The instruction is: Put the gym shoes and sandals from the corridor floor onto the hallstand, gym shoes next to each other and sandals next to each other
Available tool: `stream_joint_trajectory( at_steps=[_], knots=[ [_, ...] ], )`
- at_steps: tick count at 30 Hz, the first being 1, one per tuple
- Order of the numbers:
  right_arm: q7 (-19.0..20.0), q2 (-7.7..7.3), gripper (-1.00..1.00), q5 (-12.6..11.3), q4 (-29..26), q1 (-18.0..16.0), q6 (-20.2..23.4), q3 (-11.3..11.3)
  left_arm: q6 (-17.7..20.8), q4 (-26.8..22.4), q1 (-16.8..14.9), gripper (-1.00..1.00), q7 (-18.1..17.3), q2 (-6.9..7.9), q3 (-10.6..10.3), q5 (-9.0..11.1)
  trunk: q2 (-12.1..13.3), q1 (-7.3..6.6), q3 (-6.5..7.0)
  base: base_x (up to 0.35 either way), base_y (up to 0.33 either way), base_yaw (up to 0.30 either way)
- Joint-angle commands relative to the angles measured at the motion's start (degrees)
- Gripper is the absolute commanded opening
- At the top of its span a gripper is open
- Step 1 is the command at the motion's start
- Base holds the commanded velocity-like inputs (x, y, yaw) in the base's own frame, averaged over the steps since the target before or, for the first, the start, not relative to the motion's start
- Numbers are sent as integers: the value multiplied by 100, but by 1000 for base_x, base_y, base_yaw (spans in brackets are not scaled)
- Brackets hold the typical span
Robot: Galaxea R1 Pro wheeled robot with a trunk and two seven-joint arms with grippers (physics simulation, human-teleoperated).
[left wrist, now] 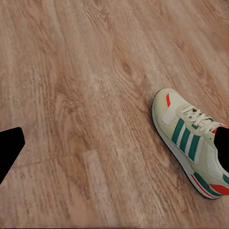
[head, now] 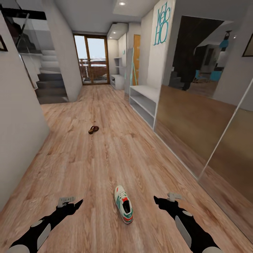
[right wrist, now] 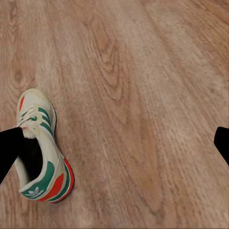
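One gym shoe, white with green stripes and a red-orange heel, lies on the corridor floor between my two arms, toe pointing away. My left gripper hangs open to its left and my right gripper hangs open to its right, both above the floor and empty. The left wrist view has the gym shoe beside one finger. The right wrist view has the gym shoe against a finger. One brown sandal lies farther down the corridor. The hallstand stands at the far end. The second shoe and second sandal are out of view.
A plain white two-bay bench stands against the right wall, followed by mirrored sliding doors. A white wall runs along the left, with stairs beyond it. A glass door closes the corridor's far end.
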Motion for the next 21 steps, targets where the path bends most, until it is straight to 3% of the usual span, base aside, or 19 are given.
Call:
stream_joint_trajectory(
  at_steps=[1, 13, 21],
  knots=[
    [-2, -7, 100, -46, -11, 0, 26, 19, 2, 10, -6, 100, -39, -2, 21, 26, -2, -1, -5, 0, 0, 300],
    [-3, -7, 100, -46, -11, 0, 26, 19, 7, 10, -6, 100, -39, -2, 21, 25, -2, -1, -5, 8, -9, 300],
    [-4, -7, 100, -46, -11, 0, 25, 19, 7, 10, -6, 100, -39, -2, 21, 28, -2, -1, -5, 159, -170, 300]
  ],
)
